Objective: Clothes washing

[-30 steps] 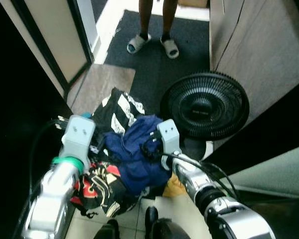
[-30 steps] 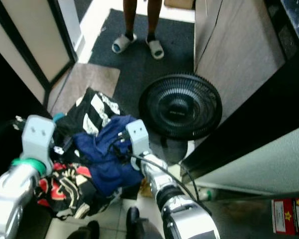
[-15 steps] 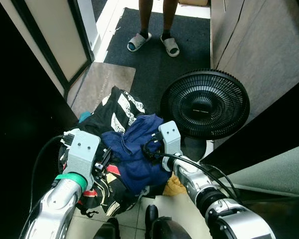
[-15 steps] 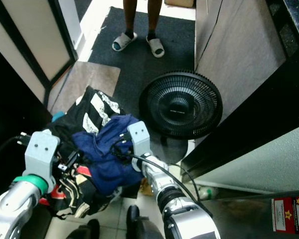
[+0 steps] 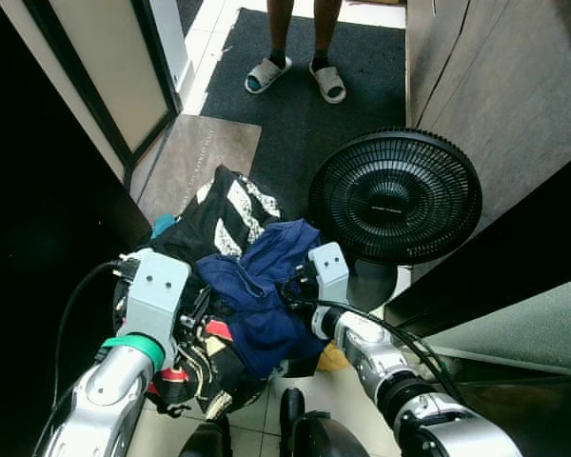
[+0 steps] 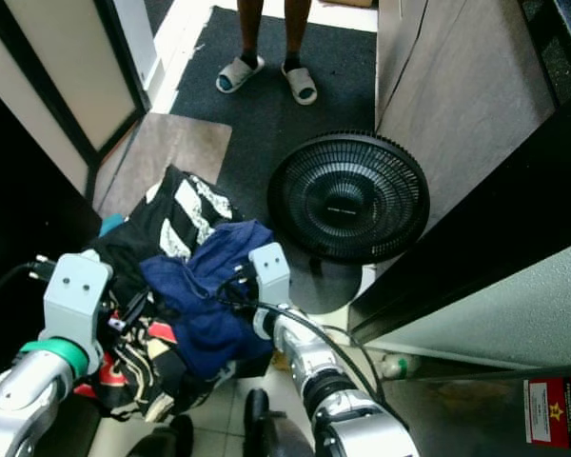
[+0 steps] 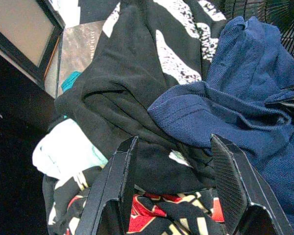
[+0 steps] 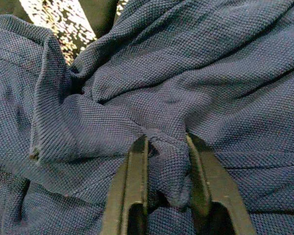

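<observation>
The right claw (image 8: 164,161) has its two black fingers pinched on a fold of the blue shirt (image 5: 262,286), which lies on top of a heap of clothes on the floor between the two arms, just beside a black fan (image 5: 395,195). The left claw (image 7: 174,166) is spread wide, its fingers (image 7: 118,171) standing over the black top with white stripes (image 7: 137,63) and a red, black and cream patterned garment (image 5: 195,357) in the same heap. Beyond the heap, a person's feet in pale slippers (image 5: 295,76) stand on a dark mat (image 5: 305,114).
</observation>
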Robot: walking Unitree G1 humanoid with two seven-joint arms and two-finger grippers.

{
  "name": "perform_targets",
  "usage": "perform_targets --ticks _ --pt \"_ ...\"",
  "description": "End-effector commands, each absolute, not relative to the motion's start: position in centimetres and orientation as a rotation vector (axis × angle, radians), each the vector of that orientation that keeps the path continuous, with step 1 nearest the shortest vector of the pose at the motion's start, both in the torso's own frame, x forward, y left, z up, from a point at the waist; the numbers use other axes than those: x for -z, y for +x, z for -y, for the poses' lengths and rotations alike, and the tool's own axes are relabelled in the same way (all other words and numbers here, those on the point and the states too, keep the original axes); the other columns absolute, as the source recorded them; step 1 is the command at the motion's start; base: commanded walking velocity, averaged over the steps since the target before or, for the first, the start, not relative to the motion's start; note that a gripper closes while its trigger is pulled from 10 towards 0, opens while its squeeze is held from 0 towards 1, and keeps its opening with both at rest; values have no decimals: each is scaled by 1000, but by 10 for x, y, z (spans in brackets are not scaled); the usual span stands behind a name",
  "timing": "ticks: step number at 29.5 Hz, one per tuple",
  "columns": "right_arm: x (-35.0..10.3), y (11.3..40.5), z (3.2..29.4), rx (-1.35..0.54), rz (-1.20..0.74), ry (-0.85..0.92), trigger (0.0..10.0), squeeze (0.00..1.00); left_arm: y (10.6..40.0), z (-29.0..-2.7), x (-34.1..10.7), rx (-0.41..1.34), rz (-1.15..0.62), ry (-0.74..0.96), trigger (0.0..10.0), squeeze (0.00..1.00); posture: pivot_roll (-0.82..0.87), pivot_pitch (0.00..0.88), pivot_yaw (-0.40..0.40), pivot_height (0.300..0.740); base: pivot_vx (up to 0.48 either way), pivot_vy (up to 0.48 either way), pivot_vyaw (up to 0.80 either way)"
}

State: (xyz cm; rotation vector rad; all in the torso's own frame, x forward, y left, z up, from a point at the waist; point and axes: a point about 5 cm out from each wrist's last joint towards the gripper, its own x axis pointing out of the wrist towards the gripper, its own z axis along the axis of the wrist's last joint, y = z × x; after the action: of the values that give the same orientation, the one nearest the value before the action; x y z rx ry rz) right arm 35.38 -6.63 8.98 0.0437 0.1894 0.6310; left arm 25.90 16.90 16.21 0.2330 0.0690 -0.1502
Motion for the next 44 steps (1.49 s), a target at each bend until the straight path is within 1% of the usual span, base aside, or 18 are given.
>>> perform_targets --ticks 1,5,13,16,18,20,21,23,25,27,28,29,30,32,33,40,41,44 --pt "-62 338 69 -635 -297 90 0 0 254 -171 -157 148 -103 240 10000 0 182 449 44 740 0 0 0" --pt "-64 338 71 -640 -275 122 0 0 255 -170 -157 151 -102 242 10000 0 182 448 45 740 0 0 0" --pt "-82 341 75 -688 -139 238 0 0 257 -167 -157 155 -99 242 10000 0 176 430 44 740 0 0 0" --pt "-84 342 76 -689 -126 245 0 0 258 -167 -157 155 -99 242 10000 0 176 430 44 740 0 0 0" --pt "-101 345 81 -685 -27 273 0 0 260 -167 -158 153 -95 242 10000 0 171 408 46 740 0 0 0" --pt "-101 345 81 -685 -27 273 0 0 260 -167 -158 153 -95 242 10000 0 171 408 46 740 0 0 0" --pt "-141 348 91 -672 162 302 0 0 264 -167 -159 150 -86 243 10000 0 156 384 51 740 0 0 0" --pt "-141 348 91 -672 162 302 0 0 264 -167 -159 150 -86 243 10000 0 156 384 51 740 0 0 0" --pt "-180 346 101 -652 309 306 0 0 268 -167 -160 152 -77 244 10000 0 149 369 56 740 0 0 0" --pt "-180 346 101 -652 309 306 0 0 268 -167 -160 152 -77 244 10000 0 149 369 56 740 0 0 0" --pt "-202 344 108 -634 388 307 0 0 271 -166 -161 156 -70 243 10000 0 138 351 63 740 0 0 0" --pt "-202 344 108 -634 388 307 0 0 271 -166 -161 156 -70 243 10000 0 138 351 63 740 0 0 0" --pt "-224 342 116 -609 459 297 9882 0 275 -165 -163 161 -60 241 10000 0 131 333 69 740 0 0 0" --pt "-256 338 130 -554 573 273 10000 0 283 -162 -168 169 -37 237 10000 0 121 297 79 740 0 0 0" --pt "-265 337 134 -536 603 262 10000 0 286 -162 -170 171 -28 235 10000 0 121 297 79 740 0 0 0" --pt "-303 326 151 -432 726 252 10000 0 299 -158 -194 167 40 192 10000 0 106 239 88 740 0 0 0" --pt "-319 316 158 -370 770 245 10000 0 304 -156 -212 173 97 172 10000 0 100 215 87 740 0 0 0" --pt "-324 311 164 -324 786 220 10000 0 308 -154 -226 172 144 157 10000 0 91 186 87 740 0 0 0"
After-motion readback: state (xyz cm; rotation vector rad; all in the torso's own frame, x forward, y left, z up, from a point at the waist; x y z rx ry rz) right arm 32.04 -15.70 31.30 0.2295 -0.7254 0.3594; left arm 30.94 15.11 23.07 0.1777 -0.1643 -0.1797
